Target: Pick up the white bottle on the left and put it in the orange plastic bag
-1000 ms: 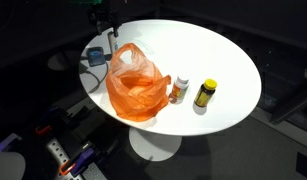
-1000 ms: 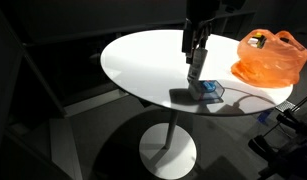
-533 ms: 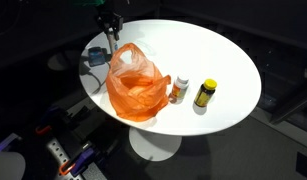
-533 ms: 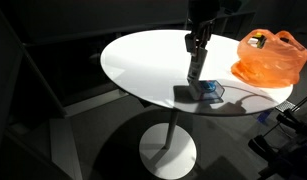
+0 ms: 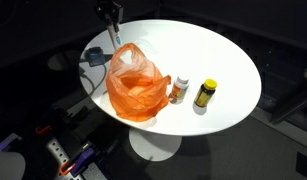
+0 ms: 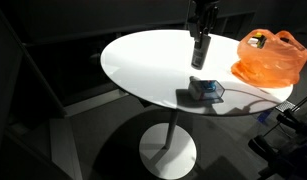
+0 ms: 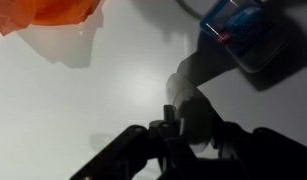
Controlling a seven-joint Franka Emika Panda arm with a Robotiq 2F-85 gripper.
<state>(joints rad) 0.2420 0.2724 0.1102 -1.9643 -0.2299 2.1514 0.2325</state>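
A white bottle (image 6: 199, 55) hangs upright just above the white round table (image 6: 143, 60), with my gripper (image 6: 200, 38) shut on its top. In an exterior view the same bottle (image 5: 114, 37) hangs below the gripper (image 5: 112, 24), just behind the orange plastic bag (image 5: 135, 85). The bag (image 6: 268, 55) stands open on the table beside the bottle. In the wrist view the bottle (image 7: 193, 95) sits between the dark fingers (image 7: 163, 130), and a corner of the bag (image 7: 48, 12) shows at the top left.
A blue box with a cable (image 6: 203, 90) lies on the table next to the bottle, near the edge (image 5: 96, 57) (image 7: 243, 30). A second white bottle (image 5: 179, 88) and a yellow bottle (image 5: 204, 94) stand beyond the bag.
The gripper closed on the white bottle and lifted it off the table; the bottle now hangs higher than a second ago.
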